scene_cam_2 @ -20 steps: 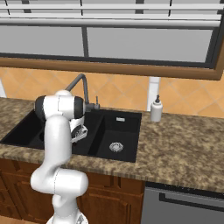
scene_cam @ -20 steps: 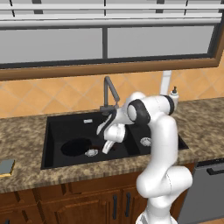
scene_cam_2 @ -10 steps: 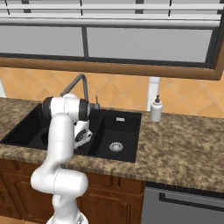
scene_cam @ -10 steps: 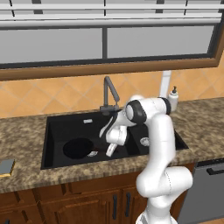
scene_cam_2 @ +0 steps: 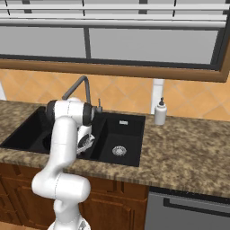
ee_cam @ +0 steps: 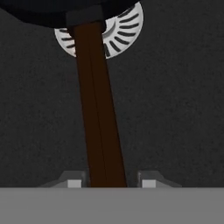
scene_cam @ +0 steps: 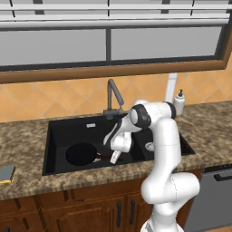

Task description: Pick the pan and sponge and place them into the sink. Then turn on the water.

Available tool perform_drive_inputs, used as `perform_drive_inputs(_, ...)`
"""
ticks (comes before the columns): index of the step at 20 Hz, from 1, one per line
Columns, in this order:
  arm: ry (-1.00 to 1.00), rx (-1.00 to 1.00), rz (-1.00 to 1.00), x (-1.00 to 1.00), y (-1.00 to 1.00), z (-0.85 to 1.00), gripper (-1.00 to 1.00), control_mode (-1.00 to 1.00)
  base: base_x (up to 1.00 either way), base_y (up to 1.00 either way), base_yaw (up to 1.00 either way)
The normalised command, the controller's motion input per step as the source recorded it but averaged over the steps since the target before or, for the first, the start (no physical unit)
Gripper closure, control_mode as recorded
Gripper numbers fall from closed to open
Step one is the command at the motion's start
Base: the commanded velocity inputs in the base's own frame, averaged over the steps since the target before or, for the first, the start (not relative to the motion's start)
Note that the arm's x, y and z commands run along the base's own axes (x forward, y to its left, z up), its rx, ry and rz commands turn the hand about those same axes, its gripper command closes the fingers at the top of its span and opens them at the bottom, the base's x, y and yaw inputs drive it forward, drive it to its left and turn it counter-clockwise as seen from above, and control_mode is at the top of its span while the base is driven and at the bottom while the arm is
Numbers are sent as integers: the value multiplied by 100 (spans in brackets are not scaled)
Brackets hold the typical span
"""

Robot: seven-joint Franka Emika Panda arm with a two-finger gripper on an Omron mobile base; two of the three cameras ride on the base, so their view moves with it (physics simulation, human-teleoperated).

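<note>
The black pan [scene_cam: 81, 154] lies low in the wide left basin of the black sink [scene_cam: 68, 132], its brown handle [scene_cam: 102, 157] pointing right toward my gripper [scene_cam: 114, 158]. In the hand view the handle [ee_cam: 98, 109] runs from the pan's rim [ee_cam: 52, 11] down between my fingertips [ee_cam: 74, 182], with a small gap on each side, so the gripper [ee_cam: 111, 183] is open around it. A silver drain [ee_cam: 120, 33] shows behind the pan. The sponge [scene_cam: 7, 173] lies on the counter at the far left. From the right, the gripper [scene_cam_2: 85, 143] reaches into the sink [scene_cam_2: 123, 130].
A dark faucet [scene_cam: 113, 97] rises behind the sink, just above my arm. A white soap dispenser [scene_cam: 180, 102] stands on the granite counter [scene_cam: 208, 131] at the back right. The narrower basin has its own drain [scene_cam_2: 118, 151]. A dishwasher front [scene_cam: 213, 195] sits below right.
My gripper has come down into the wide basin with the pan, which has sunk toward the basin floor. The sponge has stayed where it was.
</note>
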Motion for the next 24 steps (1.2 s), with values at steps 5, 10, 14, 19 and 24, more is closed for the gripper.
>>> perform_drive_inputs(5, 0, 0, -2, 11, 0, 53, -100, -100, 0, 0, 0)
perform_drive_inputs(10, 0, -3, -11, -18, 6, 100, -100, -100, 0, 0, 0)
perform_drive_inputs(14, 0, -1, -18, -56, 16, 98, -100, -100, 0, 0, 0)
perform_drive_inputs(19, 0, 0, -24, -82, 22, 90, -100, -100, 0, 0, 0)
perform_drive_inputs(24, 1, 0, -31, -83, 22, 87, -100, -100, 0, 0, 0)
